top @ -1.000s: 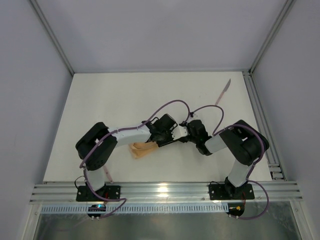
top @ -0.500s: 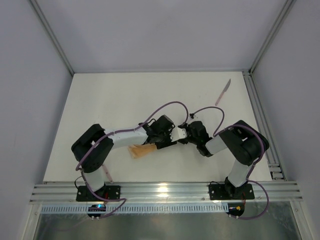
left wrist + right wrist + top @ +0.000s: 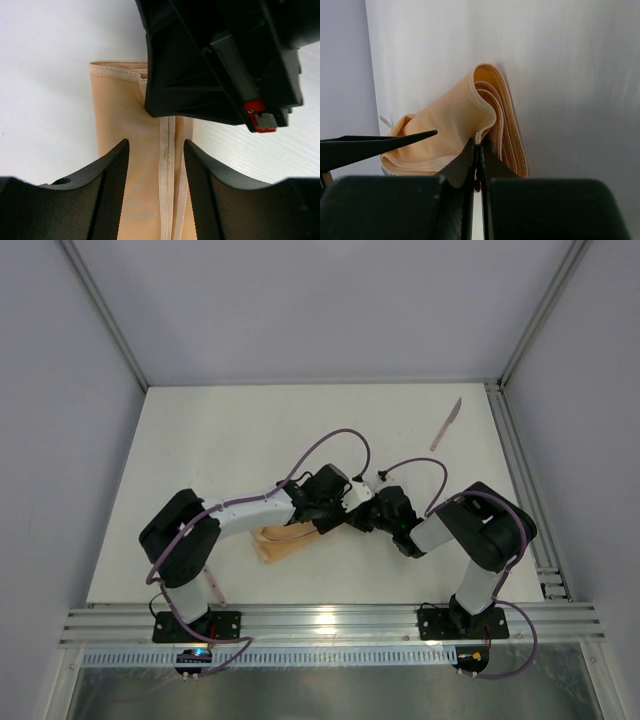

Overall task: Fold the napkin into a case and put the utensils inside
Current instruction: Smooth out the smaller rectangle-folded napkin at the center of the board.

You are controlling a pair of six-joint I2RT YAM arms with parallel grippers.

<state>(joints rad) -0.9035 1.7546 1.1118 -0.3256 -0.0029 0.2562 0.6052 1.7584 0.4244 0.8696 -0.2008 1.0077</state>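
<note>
on the white table (image 3: 200, 460), right gripper (image 3: 477, 145) clamped on the folded peach-orange cloth napkin (image 3: 445, 130), left gripper (image 3: 155, 147) parted; a tug could unfold it.

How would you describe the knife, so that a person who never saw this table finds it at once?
On the white table, go to the far right corner, beside the metal rail. The slim pale pinkish-grey knife lies there alone, at a slant. Unlike the folded peach-orange cloth napkin nearer the front, it is thin, straight and nothing touches it.
</note>
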